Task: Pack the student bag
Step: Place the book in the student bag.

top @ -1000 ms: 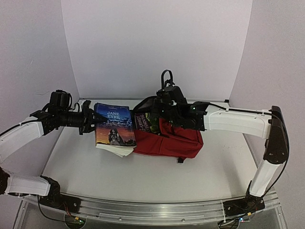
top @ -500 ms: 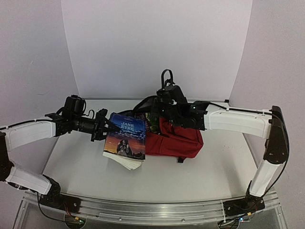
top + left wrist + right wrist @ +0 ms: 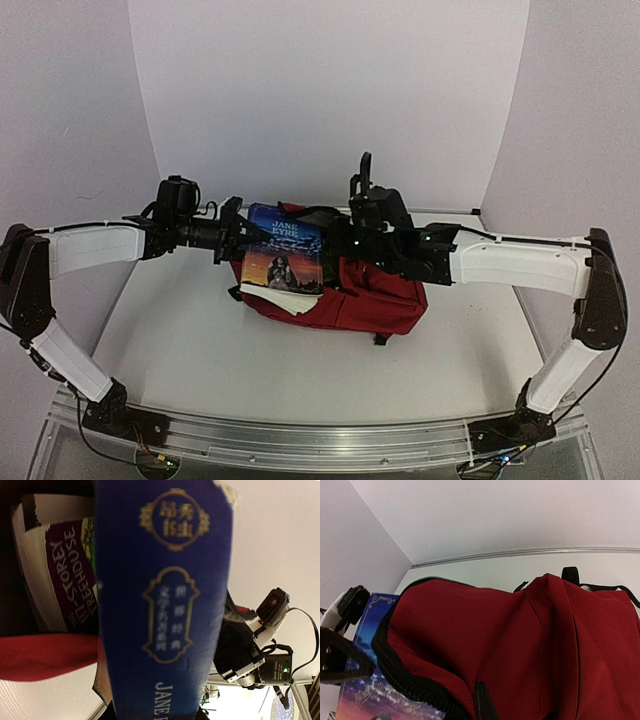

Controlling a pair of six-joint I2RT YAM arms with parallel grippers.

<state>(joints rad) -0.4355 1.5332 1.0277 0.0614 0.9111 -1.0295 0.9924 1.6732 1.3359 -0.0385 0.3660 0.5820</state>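
Student bag (image 3: 375,300), dark red, lies on its side in the middle of the white desk (image 3: 200,350), with its black-zipped mouth facing left. The right gripper (image 3: 347,243) is pinched closed on the mouth's upper edge. The left gripper (image 3: 237,243) clamps the blue spine of a Jane Eyre book (image 3: 285,262), holding it tilted at the mouth. A second book (image 3: 65,575), its spine reading Storey Treehouse, shows inside the mouth.

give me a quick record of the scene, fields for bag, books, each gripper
bag: student bag, dark red, lying on table, mouth facing left
left gripper: shut on Jane Eyre book by its spine, at the bag's mouth
right gripper: shut on the bag's upper rim, lifted
inside bag: Treehouse book, partly visible
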